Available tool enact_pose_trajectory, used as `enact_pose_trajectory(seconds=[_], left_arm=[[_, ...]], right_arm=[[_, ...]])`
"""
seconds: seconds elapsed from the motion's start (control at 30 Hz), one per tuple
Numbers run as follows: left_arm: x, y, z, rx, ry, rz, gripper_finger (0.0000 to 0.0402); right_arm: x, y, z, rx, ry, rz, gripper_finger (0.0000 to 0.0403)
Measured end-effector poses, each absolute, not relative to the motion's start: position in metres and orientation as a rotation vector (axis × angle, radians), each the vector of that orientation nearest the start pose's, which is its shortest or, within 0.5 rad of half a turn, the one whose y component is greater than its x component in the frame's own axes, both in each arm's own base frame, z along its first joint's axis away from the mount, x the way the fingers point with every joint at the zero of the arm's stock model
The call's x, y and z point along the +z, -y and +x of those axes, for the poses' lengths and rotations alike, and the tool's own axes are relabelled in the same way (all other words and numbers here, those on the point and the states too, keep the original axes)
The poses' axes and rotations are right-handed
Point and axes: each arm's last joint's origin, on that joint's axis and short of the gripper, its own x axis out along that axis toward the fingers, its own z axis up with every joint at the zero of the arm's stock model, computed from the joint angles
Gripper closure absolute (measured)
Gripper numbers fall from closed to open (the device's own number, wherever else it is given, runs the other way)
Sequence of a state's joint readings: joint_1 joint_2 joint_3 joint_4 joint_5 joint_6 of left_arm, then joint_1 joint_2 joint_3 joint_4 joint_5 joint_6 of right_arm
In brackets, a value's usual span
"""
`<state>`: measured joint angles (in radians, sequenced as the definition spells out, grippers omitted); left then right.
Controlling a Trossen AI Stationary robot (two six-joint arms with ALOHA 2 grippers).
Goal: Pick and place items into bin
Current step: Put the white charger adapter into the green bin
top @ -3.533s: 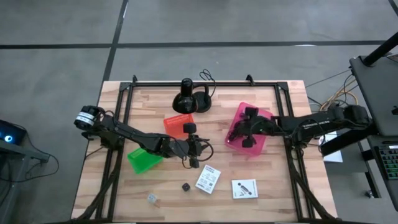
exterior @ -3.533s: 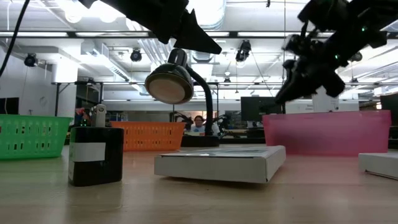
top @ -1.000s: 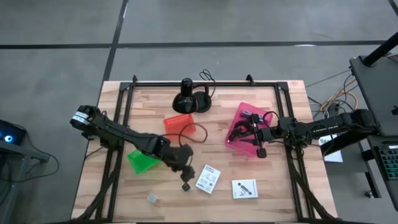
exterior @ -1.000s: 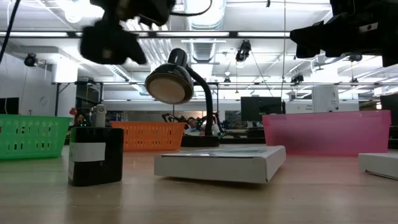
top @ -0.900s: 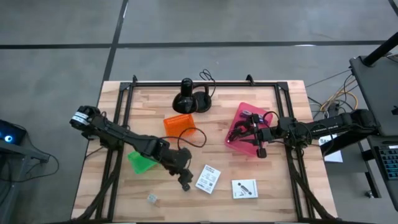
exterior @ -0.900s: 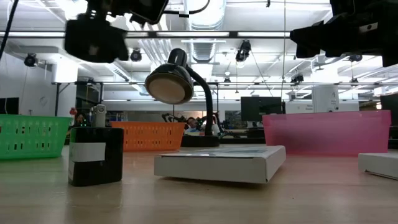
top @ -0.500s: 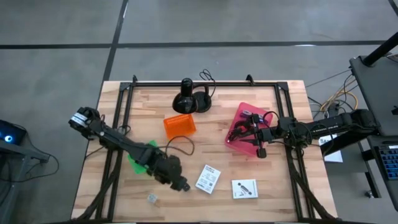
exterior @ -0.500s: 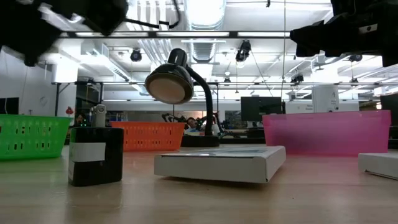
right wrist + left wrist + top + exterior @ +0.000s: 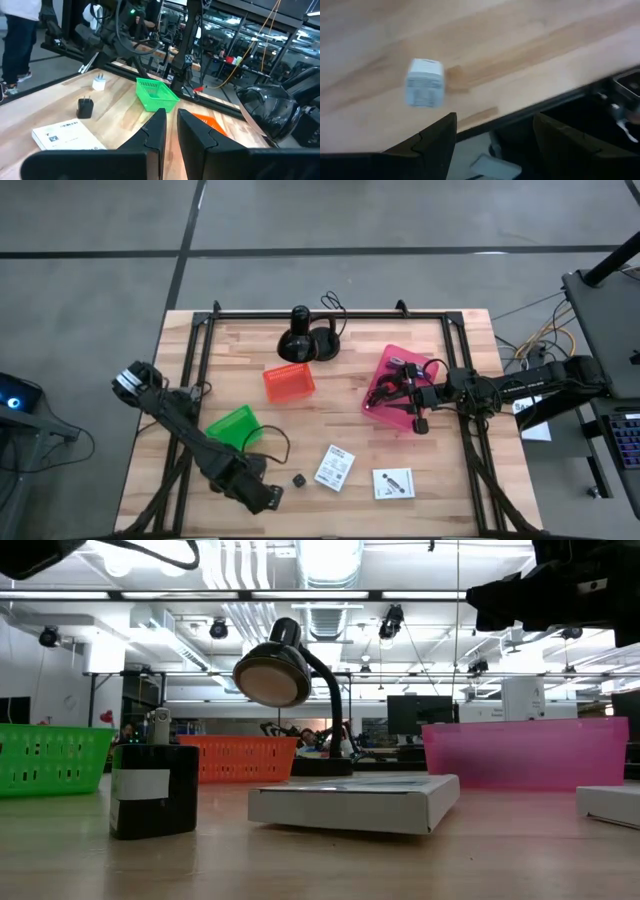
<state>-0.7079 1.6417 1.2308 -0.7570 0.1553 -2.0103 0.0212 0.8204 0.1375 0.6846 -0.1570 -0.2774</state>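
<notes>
Two pincers are mine. My left pincer [image 9: 268, 498] hangs low over the front edge of the tabletop [image 9: 440, 490], left of centre, its fingers [image 9: 427, 142] spread wide with nothing between them. Through them I see a small pale charger block [image 9: 424, 82] lying on the wood just ahead, close to that front edge. My right pincer [image 9: 383, 402] sits over the pink bin [image 9: 395, 360] on the right side of the tabletop, its fingers [image 9: 156, 131] drawn narrow, almost touching, and I see nothing in them.

The tiny black cube [image 9: 297, 479] rests near the front edge, just left of the first white printed card [image 9: 334, 467]; the second white printed card [image 9: 393, 482] lies further right. A green bin [image 9: 232, 425] stands left of centre, an orange bin [image 9: 288, 382] near the middle, and a black lamp [image 9: 301, 335] at the back edge.
</notes>
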Motion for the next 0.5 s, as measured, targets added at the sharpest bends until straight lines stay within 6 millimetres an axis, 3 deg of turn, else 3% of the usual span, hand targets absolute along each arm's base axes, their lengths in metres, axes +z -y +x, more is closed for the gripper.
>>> enact_pose_trajectory(seconds=[0.23, 0.5], left_arm=[[0.249, 0.209, 0.237, 0.753, -1.42, -1.242, 0.0155], [0.234, 0.217, 0.238, 0.793, -1.49, -1.203, 0.0155]], right_arm=[[0.189, -0.008, 0.164, 0.176, 0.03, -0.321, 0.0367], [0.189, -0.008, 0.164, 0.177, 0.03, -0.321, 0.0367]])
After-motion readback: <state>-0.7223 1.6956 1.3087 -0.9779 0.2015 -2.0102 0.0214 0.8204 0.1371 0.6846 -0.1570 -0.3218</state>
